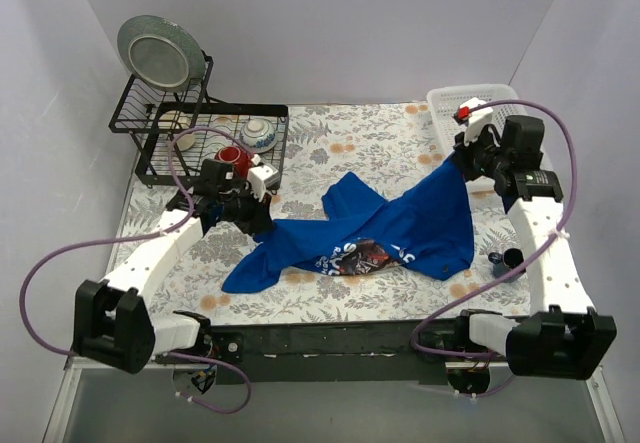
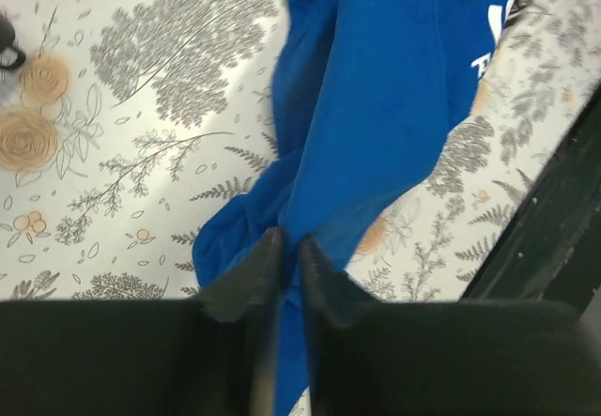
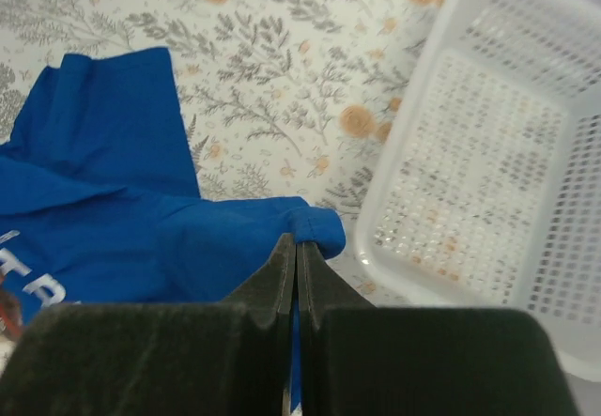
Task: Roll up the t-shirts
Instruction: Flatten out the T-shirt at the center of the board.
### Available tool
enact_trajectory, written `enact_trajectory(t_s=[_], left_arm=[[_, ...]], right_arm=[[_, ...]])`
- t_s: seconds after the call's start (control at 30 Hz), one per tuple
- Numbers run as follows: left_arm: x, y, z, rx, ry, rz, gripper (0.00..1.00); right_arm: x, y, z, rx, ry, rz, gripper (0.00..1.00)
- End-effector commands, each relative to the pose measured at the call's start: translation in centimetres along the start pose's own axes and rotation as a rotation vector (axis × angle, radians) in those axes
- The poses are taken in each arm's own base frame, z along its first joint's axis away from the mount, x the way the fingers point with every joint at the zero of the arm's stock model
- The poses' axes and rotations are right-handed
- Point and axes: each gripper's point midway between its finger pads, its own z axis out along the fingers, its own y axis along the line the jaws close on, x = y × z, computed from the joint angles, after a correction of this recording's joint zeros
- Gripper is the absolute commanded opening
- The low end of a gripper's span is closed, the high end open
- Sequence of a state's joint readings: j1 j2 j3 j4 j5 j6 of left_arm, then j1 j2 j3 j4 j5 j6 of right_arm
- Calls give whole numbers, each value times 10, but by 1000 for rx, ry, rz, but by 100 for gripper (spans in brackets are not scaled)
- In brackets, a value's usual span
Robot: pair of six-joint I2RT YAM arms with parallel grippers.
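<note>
L claw: black fingers pinched together on an edge of the royal-blue cotton t-shirt. R claw likewise clamped on a fold of it, just beside the white plastic mesh basket. Shirt lies crumpled, print showing, mid flower-print worktop, strung diag btwn the claws: low end w/ L arm, raised end far-right w/ R. Prob needs spreading flat along that axis before any roll; each arm is nearest its own end.

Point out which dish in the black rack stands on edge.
The large grey-green plate, upright at the rack's top; the white bowl and red cup sit lower.
</note>
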State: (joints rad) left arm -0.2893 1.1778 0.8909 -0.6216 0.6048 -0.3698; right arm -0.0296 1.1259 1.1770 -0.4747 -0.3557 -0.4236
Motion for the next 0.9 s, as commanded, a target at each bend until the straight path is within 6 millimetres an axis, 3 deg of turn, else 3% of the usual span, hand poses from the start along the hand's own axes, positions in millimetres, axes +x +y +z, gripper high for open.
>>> enact_trajectory(t_s=[0.0,0.03,0.07,0.1,0.17,0.2,0.3,0.37,0.6,0.73,0.87], left_arm=[[-30,37,8,-127,-47,64,30],[-41,38,2,-149,-76,77,53],[-54,33,-11,-170,-129,117,62],[-60,27,-21,-173,-165,146,67],[-55,15,-32,-159,-183,197,75],[-56,-4,-44,-123,-223,249,77],[-17,-25,-45,-37,-143,307,77],[5,-26,-39,-23,-98,287,75],[29,-22,-18,26,-35,315,70],[52,-22,1,54,74,305,64],[52,-19,10,35,67,316,65]], right_arm=[[6,2,27,-57,12,7,1],[10,2,31,-64,24,15,1],[16,1,38,-70,42,23,1],[19,-1,41,-65,46,25,1],[28,-2,47,-59,69,31,1],[29,-3,47,-55,68,29,1],[33,0,48,-59,71,45,1],[34,1,46,-57,67,51,1],[44,7,41,-54,83,59,1],[46,8,37,-47,87,58,1],[49,8,36,-41,93,60,1]])
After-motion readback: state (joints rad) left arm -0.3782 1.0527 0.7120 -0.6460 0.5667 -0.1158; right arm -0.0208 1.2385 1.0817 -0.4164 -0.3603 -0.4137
